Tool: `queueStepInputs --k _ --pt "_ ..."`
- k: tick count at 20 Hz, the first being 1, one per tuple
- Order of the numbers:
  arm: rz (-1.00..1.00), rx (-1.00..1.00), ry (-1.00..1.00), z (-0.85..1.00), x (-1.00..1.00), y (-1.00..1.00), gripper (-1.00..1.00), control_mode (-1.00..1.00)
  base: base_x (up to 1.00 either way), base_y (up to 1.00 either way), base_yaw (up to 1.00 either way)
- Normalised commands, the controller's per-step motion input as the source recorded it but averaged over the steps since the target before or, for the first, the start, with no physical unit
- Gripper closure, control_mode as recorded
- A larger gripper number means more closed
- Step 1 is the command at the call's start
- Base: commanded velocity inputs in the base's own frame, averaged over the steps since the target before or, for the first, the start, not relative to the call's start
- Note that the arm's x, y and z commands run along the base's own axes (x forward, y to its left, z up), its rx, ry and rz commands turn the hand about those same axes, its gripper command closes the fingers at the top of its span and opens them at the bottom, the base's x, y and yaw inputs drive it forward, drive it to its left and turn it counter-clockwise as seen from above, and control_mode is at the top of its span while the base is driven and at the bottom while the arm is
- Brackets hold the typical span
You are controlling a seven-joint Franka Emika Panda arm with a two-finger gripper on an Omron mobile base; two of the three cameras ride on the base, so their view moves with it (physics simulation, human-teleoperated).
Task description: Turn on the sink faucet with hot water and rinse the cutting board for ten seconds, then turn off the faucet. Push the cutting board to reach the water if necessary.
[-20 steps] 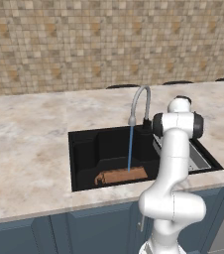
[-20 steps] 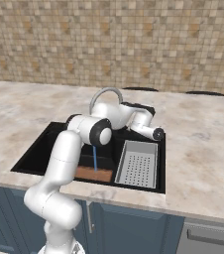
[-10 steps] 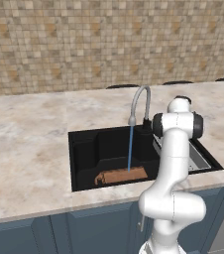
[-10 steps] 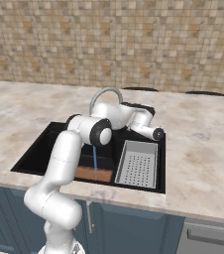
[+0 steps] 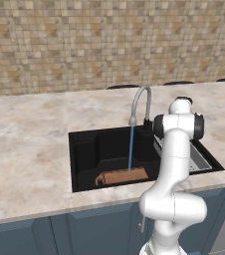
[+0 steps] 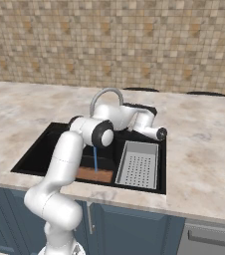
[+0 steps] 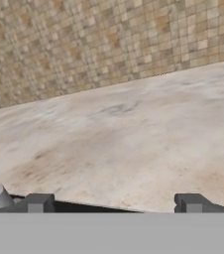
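Note:
The sink faucet [image 5: 142,97] arches over the black sink [image 5: 86,150] and the water [image 5: 130,151] runs in a thin blue stream onto the brown cutting board [image 5: 124,176], which lies along the basin's front wall. In the right base view the faucet [image 6: 105,94], water [image 6: 95,160] and cutting board [image 6: 94,174] show behind my arm. My gripper [image 6: 144,111] sits at the sink's back rim, just right of the faucet base. In the hand view the gripper [image 7: 114,205] is open with nothing between its fingertips [image 7: 37,203], and it faces the counter and tiled wall.
A grey perforated tray [image 6: 139,164] fills the right part of the sink [image 6: 40,152]. The marble counter [image 5: 30,144] runs around the basin to the tiled wall [image 5: 84,45]. A small grey stub [image 7: 0,195] shows beside the left fingertip.

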Motion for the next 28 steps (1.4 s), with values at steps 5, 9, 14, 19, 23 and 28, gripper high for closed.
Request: queueStepInputs --k 5,9,14,19,23,28 --pt "0.09 0.00 0.00 0.00 0.15 0.03 -1.00 -1.00 0.00 0.00 0.00" --pt "0.06 0.00 0.00 0.00 0.08 0.11 -1.00 -1.00 0.00 0.00 0.00" --pt "0.00 0.00 0.00 0.00 0.00 0.13 -1.00 -1.00 0.00 0.00 0.00" --pt "0.00 0.00 0.00 0.00 0.00 0.14 -1.00 -1.00 0.00 0.00 0.00" --pt "0.00 0.00 0.00 0.00 0.04 0.18 -1.00 -1.00 0.00 0.00 0.00" --pt "0.00 0.00 0.00 0.00 0.06 0.29 -1.00 -1.00 0.00 0.00 0.00"
